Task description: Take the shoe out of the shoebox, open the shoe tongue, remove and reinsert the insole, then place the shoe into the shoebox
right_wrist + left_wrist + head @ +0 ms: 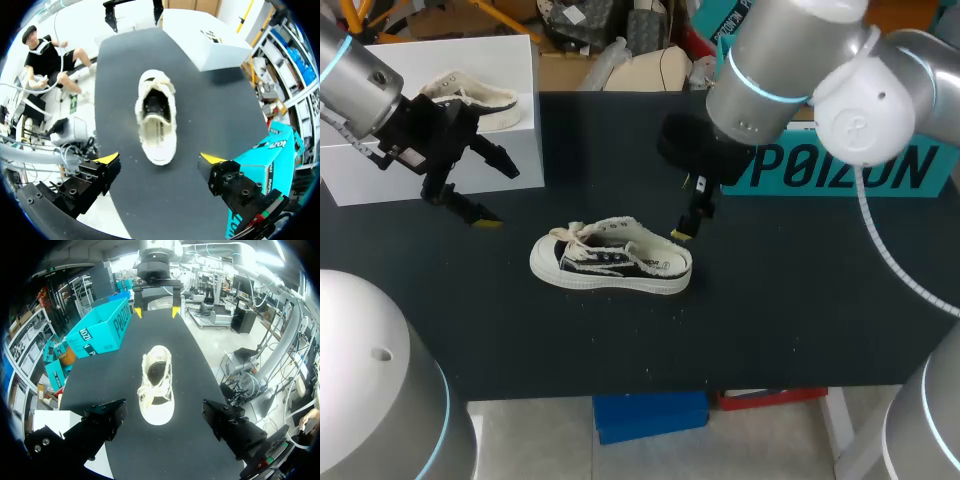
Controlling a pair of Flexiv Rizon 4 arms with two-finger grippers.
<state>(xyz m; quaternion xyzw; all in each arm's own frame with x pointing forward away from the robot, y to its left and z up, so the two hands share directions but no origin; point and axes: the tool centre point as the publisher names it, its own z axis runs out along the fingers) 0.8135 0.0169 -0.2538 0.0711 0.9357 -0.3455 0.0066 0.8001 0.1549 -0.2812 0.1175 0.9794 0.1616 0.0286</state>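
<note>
Cream-and-black canvas low-top shoe (610,258) upright on sole, mid black tabletop (770,320), outside box, toe toward left arm. Right gripper (160,159) just beside heel, fingers spread, holding nothing. Left gripper (505,197) apart from toe, fingers apart, empty, in front of white cardboard shoebox (360,178) holding second cream shoe (480,97). Teal cardboard box (840,165) behind right arm.

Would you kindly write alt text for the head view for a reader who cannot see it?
A cream and black shoe sits upright on a black table. The left pincer hangs open beside a white shoebox holding a second shoe; the right pincer hangs open close by the shoe's heel.
</note>
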